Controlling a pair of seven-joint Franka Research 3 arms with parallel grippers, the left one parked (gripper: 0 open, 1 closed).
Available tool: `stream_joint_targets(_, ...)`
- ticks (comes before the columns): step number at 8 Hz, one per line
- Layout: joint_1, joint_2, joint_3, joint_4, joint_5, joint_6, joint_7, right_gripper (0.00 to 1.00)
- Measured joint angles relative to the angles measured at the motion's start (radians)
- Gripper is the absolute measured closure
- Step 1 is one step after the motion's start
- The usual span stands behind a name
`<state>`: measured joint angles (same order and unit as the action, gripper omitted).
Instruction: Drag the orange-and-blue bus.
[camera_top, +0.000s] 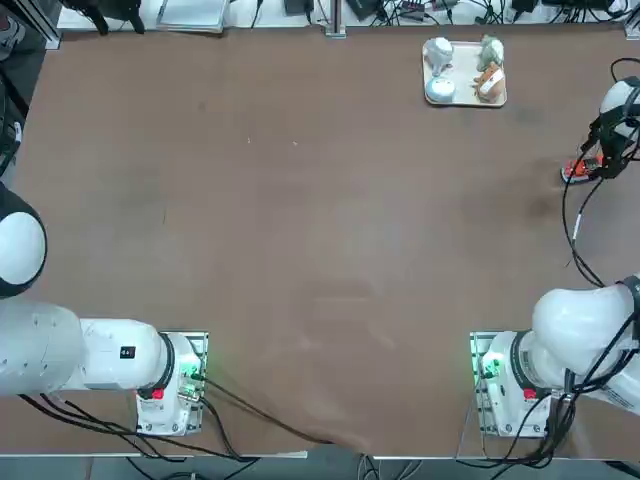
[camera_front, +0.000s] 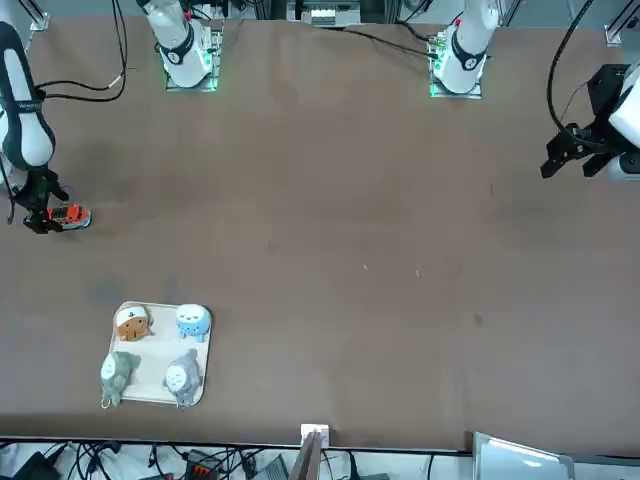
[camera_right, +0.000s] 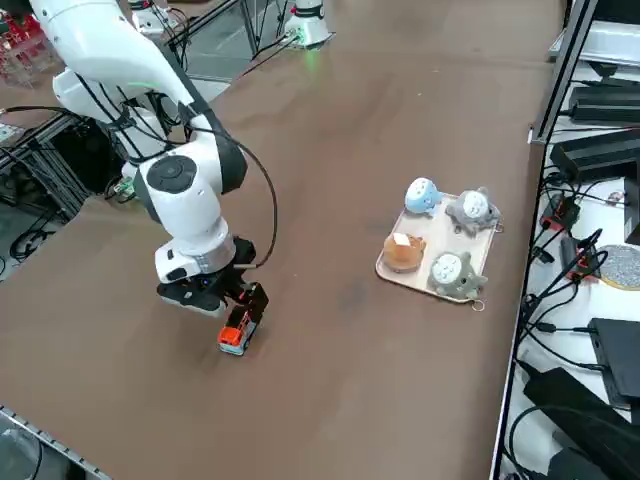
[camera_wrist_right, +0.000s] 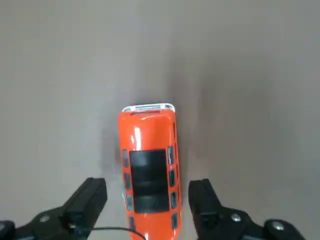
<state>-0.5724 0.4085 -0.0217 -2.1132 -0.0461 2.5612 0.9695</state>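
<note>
Orange-and-blue bus (camera_wrist_right: 148, 170) sits on bare table (camera_top: 300, 250) near robot's rt edge, its rear end btwn the spread fingers of the right gripper (camera_wrist_right: 147, 205), not yet clamped, long axis running straight out from the gripper, w/ figurine tray (camera_top: 465, 72) well apart.

robot lab | brown table (camera_top: 300, 250) | cable clutter (camera_right: 580, 250) and equipment racks at edges
</note>
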Motion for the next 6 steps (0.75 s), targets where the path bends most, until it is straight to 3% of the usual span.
stream_joint_targets(3,-0.003,0.023,0.0,0.0,0.0,0.025,0.0,0.07)
stream_joint_targets(4,-0.006,0.023,0.0,0.0,0.0,0.025,0.0,0.14)
stream_joint_targets(5,-0.009,0.021,0.0,0.001,0.0,0.025,0.001,0.34)
stream_joint_targets(6,-0.012,0.018,0.0,0.002,0.0,0.025,0.001,0.37)
